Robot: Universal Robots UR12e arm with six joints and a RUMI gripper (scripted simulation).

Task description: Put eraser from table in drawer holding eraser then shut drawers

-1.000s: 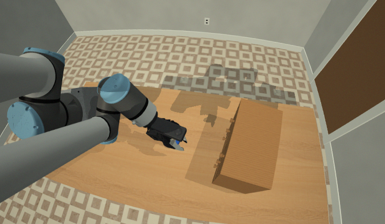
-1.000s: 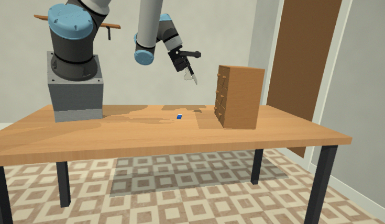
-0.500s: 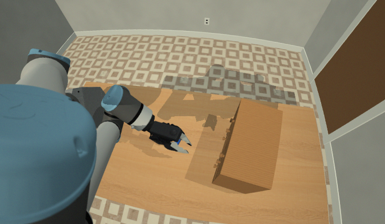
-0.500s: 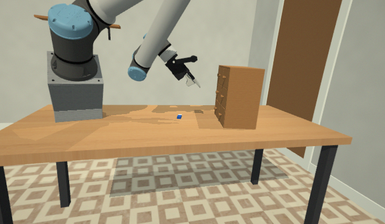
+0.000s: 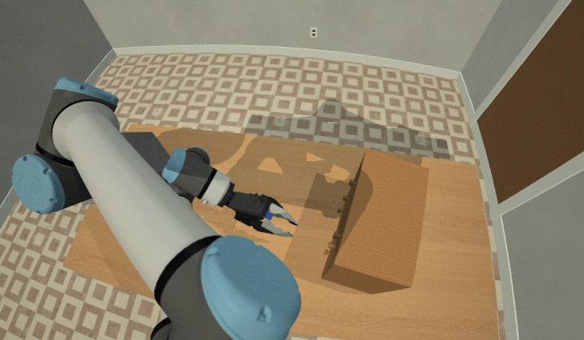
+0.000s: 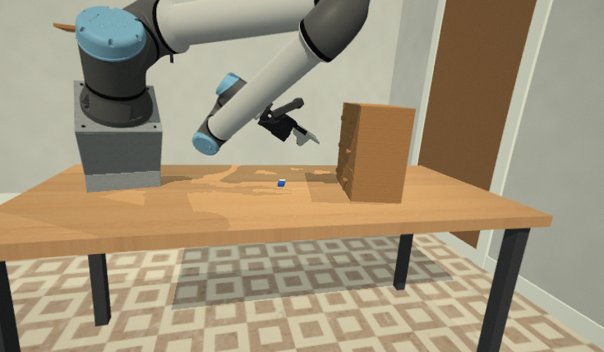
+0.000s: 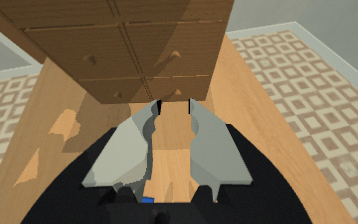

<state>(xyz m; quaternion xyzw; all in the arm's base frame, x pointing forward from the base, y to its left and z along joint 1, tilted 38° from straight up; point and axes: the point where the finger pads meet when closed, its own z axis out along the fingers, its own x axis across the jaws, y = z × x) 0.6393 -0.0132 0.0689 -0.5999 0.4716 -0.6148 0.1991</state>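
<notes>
Above the worktop (image 5: 454, 253) (image 6: 269, 214) (image 7: 260, 130), before the chest (image 5: 386, 219) (image 6: 382, 153) (image 7: 80, 40): pincer (image 5: 294, 229) (image 6: 317, 141) (image 7: 174, 100) partly spread, nothing pinched | blue-white eraser (image 5: 268, 215) (image 6: 281, 182) (image 7: 148, 200) lies on worktop | risk: a drawer pulled too far may fall out, having no stops
</notes>
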